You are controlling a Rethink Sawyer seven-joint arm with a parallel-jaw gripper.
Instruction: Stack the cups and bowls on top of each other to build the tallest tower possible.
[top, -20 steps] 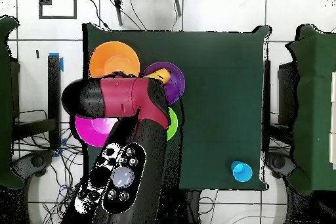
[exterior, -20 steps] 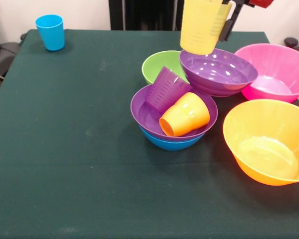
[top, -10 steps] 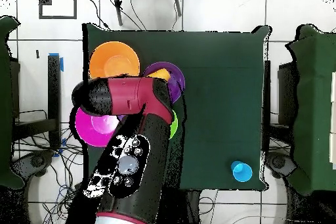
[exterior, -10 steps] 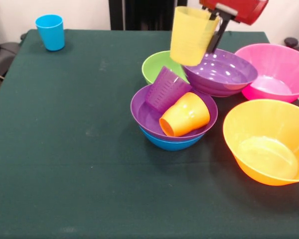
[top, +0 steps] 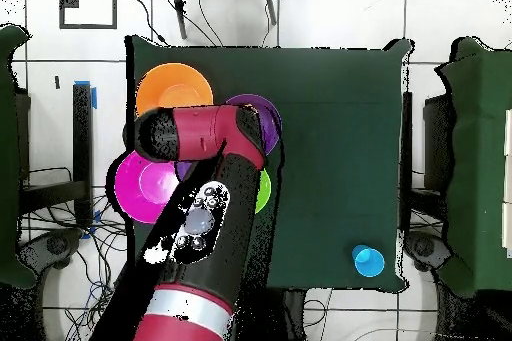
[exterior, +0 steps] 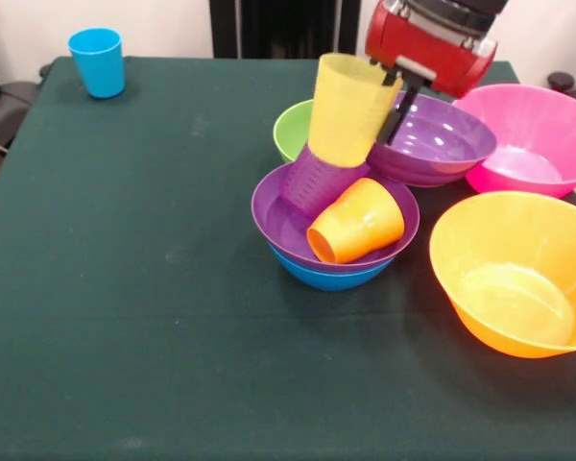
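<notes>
- Even, bright indoor light is falling on the dark green table (exterior: 154, 288), no harsh hotspots on the cloth.
- Small white glints are showing inside the purple bowl (exterior: 442, 139) and on the orange bowl (exterior: 518, 288).
- Soft shadow is pooling just under the blue bowl (exterior: 328, 279), on its camera side.
- Front view is staying crisp around that bowl.

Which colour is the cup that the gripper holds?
Yellow cup; the front view shows it best.
</notes>
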